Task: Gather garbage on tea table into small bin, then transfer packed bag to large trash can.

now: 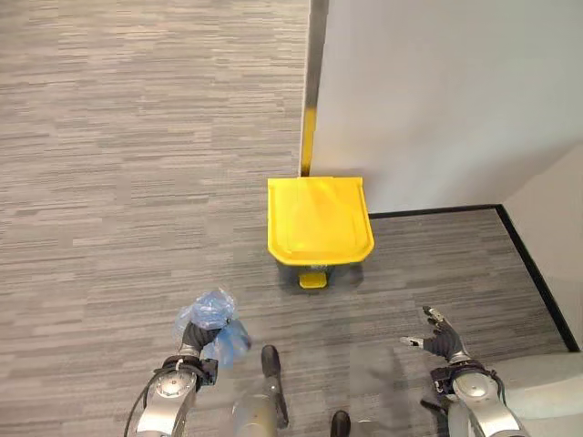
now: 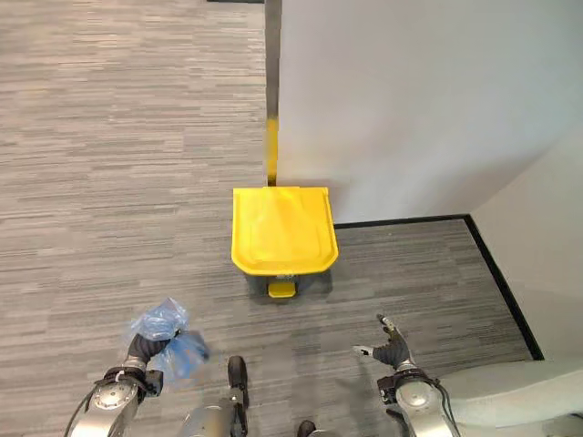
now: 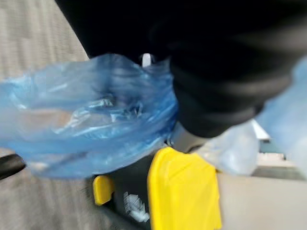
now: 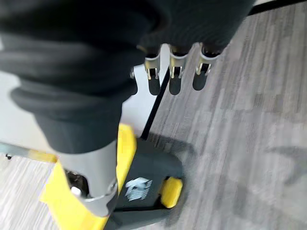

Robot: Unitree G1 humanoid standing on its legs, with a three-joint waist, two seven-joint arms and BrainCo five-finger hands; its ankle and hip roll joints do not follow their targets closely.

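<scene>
The left hand (image 1: 193, 339) held the crumpled blue plastic bag (image 1: 211, 320) near the large yellow-lidded trash can (image 1: 318, 221), whose lid was closed, so the drop remained, while the right hand (image 1: 441, 339) hung with relaxed fingers.

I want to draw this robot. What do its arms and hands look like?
Both arms are shiny silver-grey. The left hand and right hand have dark ribbed covers over the back and wrist. The right hand's fingers are silver with dark tips.
</scene>
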